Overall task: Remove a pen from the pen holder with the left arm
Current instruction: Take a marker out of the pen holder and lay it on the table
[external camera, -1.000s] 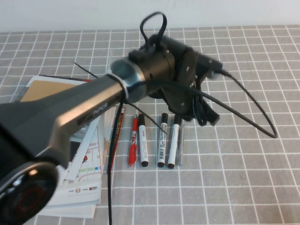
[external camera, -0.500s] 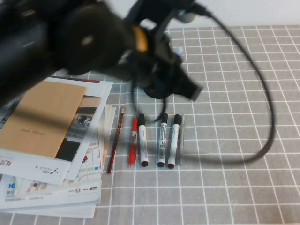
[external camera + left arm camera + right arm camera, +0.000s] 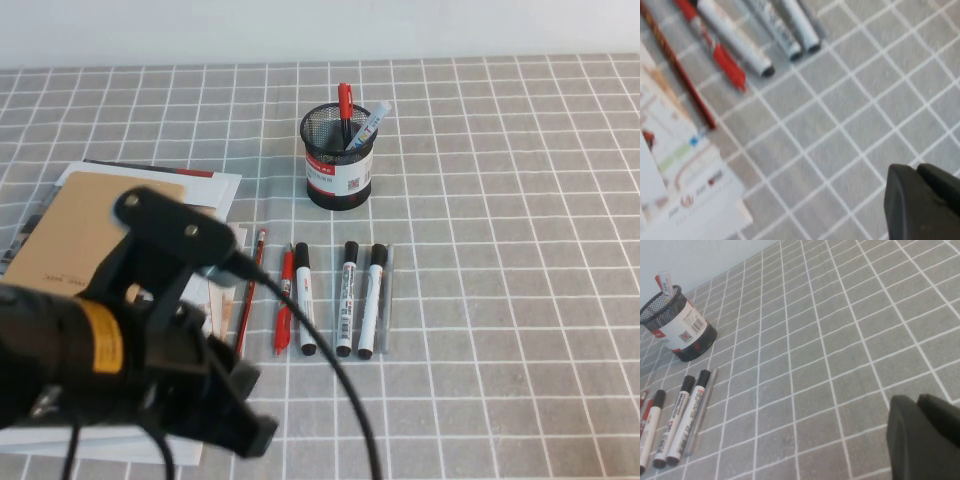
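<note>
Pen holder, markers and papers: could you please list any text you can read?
Pen holder label: print and a code, too small to read.
Markers: print too small.
Leaflets: print blurred.
Left gripper, near the leaflets, and right gripper, right of the markers: no text.

Right hand, fingers together, lies well apart from pen holder.

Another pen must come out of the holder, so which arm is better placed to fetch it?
Probably left: the left tool, shut, hovers near the laid-out pens before the pen holder. The right tool, also shut, is outside the high view, farther away.
</note>
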Controlling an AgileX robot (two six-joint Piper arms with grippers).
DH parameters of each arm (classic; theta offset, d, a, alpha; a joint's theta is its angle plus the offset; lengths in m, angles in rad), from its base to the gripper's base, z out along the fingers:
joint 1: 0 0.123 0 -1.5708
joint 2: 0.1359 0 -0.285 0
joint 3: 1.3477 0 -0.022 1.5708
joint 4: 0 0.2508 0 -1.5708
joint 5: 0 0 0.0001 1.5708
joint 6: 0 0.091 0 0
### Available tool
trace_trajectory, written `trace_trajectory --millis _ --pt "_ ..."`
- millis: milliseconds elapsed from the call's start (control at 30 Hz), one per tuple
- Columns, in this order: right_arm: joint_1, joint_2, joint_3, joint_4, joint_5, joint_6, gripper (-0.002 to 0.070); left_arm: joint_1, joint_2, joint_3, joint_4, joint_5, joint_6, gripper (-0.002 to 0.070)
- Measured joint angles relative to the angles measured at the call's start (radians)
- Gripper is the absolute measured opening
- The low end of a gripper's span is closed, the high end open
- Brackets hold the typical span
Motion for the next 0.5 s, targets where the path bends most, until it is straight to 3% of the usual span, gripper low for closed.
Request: trace_trajectory --millis 133,233,500 --pt "0.000 0.000 0.000 0.000 0.000 0.000 -0.0013 0.000 -0.031 0.002 0.047 0.064 -0.030 0.0000" --pt "0.000 0.000 0.000 0.000 0.000 0.000 -0.0013 0.000 -0.069 0.002 0.157 0.041 -0.100 0.0000" --pt "0.000 0.000 0.000 0.000 0.000 0.000 -0.0013 0.013 -0.214 0.106 0.448 -0.372 -0.262 -0.0001"
